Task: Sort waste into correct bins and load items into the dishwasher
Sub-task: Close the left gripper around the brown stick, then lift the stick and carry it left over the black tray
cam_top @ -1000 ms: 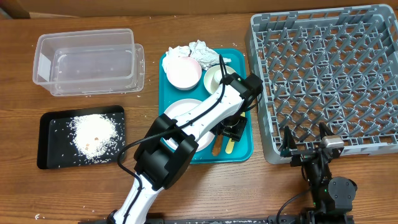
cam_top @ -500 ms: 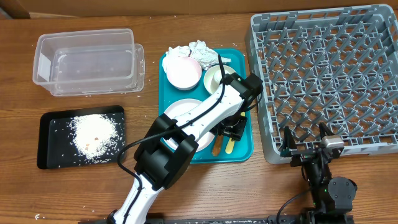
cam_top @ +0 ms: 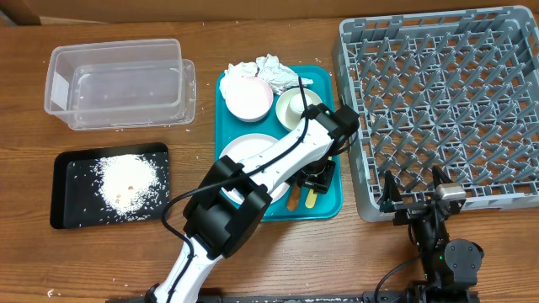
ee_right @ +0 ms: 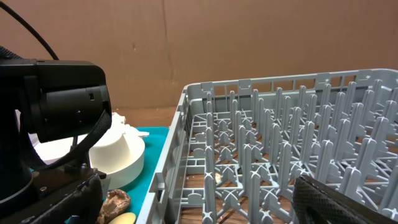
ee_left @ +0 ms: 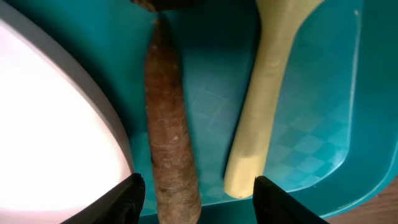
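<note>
My left gripper (cam_top: 316, 178) hangs open low over the teal tray (cam_top: 333, 200). In the left wrist view its dark fingertips (ee_left: 130, 194) straddle the brown sausage stick (ee_left: 168, 124) and the end of the pale yellow spoon handle (ee_left: 264, 93), touching neither; the plate (ee_left: 50, 124) lies just left. From overhead the stick (cam_top: 293, 199) and spoon (cam_top: 311, 199) lie side by side at the tray's front. A pink bowl (cam_top: 249, 97), a pale bowl (cam_top: 295, 105) and crumpled napkins (cam_top: 269, 69) fill the tray's far end. My right gripper (cam_top: 417, 200) stands open and empty by the dish rack's (cam_top: 349, 126) front edge.
The clear tub (cam_top: 118, 49) sits at the far left. In front of it is the black tray (cam_top: 63, 168), holding a heap of rice (cam_top: 126, 181). In the right wrist view a brown lump (ee_right: 115, 202) lies on the teal tray beside the rack wall.
The left wrist has shifted slightly right and toward the tray's front. The right arm has not moved.
</note>
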Controlling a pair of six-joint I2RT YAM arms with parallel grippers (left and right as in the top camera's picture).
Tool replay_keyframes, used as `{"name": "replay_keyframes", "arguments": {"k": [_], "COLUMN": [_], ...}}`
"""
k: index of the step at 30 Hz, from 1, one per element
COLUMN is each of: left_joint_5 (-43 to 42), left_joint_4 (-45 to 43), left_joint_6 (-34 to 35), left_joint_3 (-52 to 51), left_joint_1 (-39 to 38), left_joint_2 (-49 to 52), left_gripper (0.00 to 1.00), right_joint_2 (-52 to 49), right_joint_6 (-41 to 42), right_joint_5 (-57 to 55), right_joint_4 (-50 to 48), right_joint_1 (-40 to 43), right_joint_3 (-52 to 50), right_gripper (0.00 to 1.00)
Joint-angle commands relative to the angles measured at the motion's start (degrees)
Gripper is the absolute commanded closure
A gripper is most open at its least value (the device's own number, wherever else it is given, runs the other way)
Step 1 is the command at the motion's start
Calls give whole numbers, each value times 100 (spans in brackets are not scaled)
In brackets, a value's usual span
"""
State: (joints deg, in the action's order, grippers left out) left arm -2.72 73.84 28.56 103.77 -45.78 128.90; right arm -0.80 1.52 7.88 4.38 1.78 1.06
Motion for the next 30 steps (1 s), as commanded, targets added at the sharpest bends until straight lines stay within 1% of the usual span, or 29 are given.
{"name": "replay_keyframes", "arguments": {"k": [1,5,15,18,19,21,30], "left_joint_5": [164,114,98,98,98,98,-7], "left_joint_4": [-20,-46,-68,-79,-85,-87,-195], "left_joint_6": [267,297,280,280,280,280,280], "left_joint_3": [-122,-225,-247,-247,-249,-249,-356], "left_joint_1": [7,55,55,55,55,55,92], "left_joint_2": [20,20,20,20,22,22,20], "left_gripper": [43,49,52,55,58,60,60], "right_joint_2": [57,55,57,57,57,57,57], "right_joint_6": [-4,-7,-4,-7,-7,-7,-7], "right_joint_5": [-55,-55,-55,-55,-55,-55,-55], "right_joint_4": [-24,-24,-24,-24,-24,-24,-24], "right_joint_1": [0,0,0,0,0,0,0], "right_joint_3": [-59,-59,-59,-59,-59,-59,-59], "right_gripper": [0,0,0,0,0,0,0]}}
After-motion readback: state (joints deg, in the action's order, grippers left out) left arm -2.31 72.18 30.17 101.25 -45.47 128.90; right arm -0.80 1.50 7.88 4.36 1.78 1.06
